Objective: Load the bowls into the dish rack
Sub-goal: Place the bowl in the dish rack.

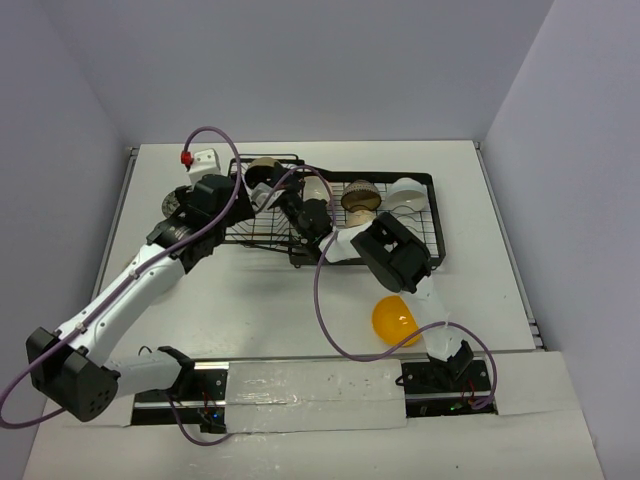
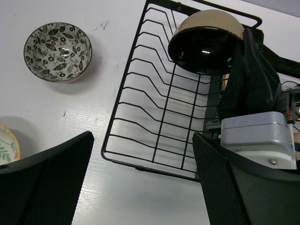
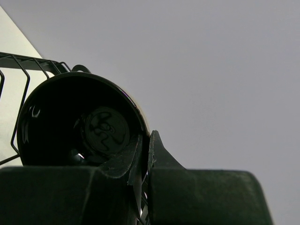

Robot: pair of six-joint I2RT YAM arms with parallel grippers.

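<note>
Right fingers (image 3: 163,163) pinch the rim of a tan bowl (image 2: 206,41) in the rack (image 2: 164,119)

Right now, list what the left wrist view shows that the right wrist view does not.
Left wrist only: a floral bowl and a leaf-patterned bowl on the table, plus the left fingers spread wide. Right wrist only: a swirl mark at the bottom of the black-lined bowl. Both: that bowl, held on edge at the dish rack, its rim pinched by the right fingers.
</note>
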